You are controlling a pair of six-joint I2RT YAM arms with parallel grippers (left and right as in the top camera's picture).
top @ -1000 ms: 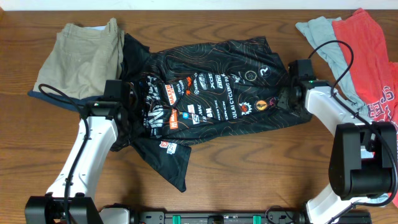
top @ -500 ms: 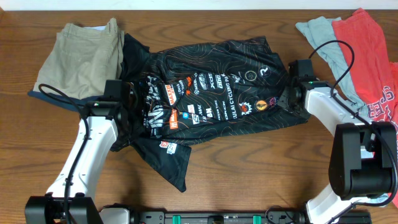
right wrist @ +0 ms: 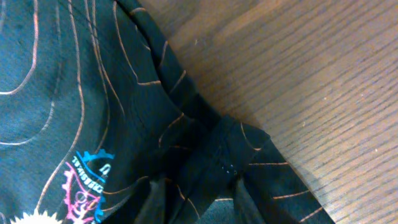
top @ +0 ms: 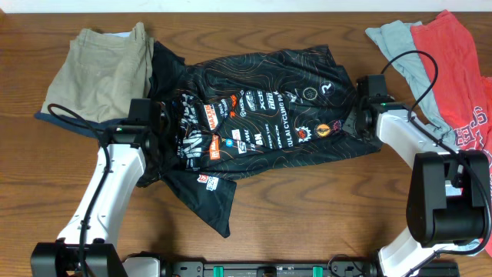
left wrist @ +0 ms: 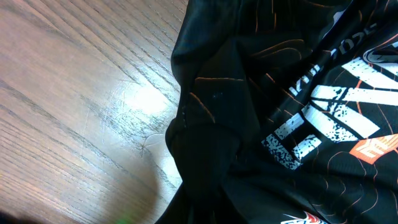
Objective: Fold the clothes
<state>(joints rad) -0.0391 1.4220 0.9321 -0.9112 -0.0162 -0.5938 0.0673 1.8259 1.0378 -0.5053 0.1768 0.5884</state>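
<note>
Black cycling jersey (top: 261, 115) lies spread on a wooden table (top: 323, 200) between two robot arms

Dark fingertips (right wrist: 155, 199) of the right gripper (right wrist: 198, 202) flank a bunched fold at the jersey's right edge; whether they pinch it is unclear. The left gripper (top: 163, 132) sits at the jersey's left edge, its jaws hidden. Khaki shorts (top: 100, 69) lie upper left, a grey T-shirt (top: 392, 38) and a red T-shirt (top: 453, 69) upper right.

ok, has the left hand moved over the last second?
No. Overhead, the left hand sits at the same spot on the jersey's left edge, beside the khaki shorts.
</note>
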